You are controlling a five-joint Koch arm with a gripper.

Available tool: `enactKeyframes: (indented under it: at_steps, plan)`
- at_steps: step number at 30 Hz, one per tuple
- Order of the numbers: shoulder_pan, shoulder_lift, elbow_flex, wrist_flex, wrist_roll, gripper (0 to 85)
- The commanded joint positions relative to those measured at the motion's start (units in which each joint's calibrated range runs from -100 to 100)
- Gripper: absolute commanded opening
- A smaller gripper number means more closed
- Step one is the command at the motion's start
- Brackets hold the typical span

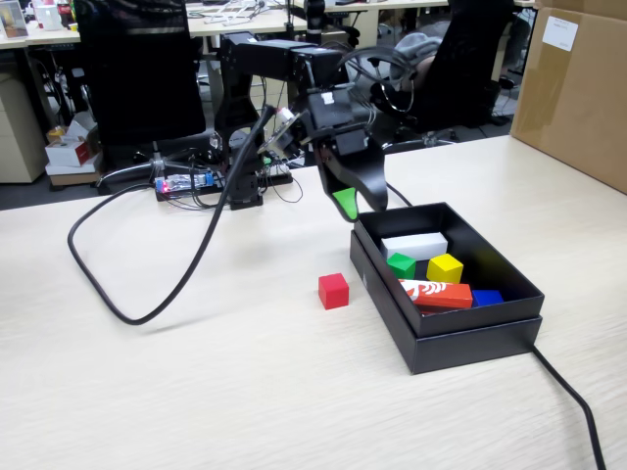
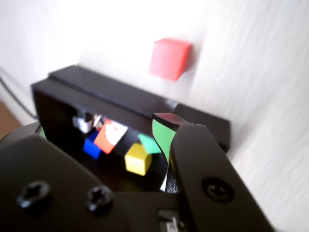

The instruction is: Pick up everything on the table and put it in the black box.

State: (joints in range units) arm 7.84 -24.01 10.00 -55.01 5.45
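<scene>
Brown carton [image 1: 578, 83] far right; black cable [image 1: 147, 294] loops across left side.

**Count of things on and around the table**

Three small cubes: one red cube [image 1: 333, 291] on the table [image 1: 196, 392], one green cube [image 1: 401, 264] and one yellow cube [image 1: 445, 267] inside the black box [image 1: 470, 343]. One white block [image 1: 414, 244], one red-and-white block [image 1: 437, 293], one blue piece [image 1: 487, 297], one brown carton [image 1: 578, 88].
</scene>
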Motion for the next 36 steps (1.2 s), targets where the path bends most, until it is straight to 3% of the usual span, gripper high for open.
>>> enactKeyframes:
  at_steps: [1, 12, 36]
  plan:
    - [-0.5, -5.5, -1.0, -0.1, 0.0, 46.7]
    - [-0.8, -5.4, -12.7, -0.1, 1.8, 48.8]
    - [-1.1, 11.4, -13.2, 13.2, 2.0, 47.5]
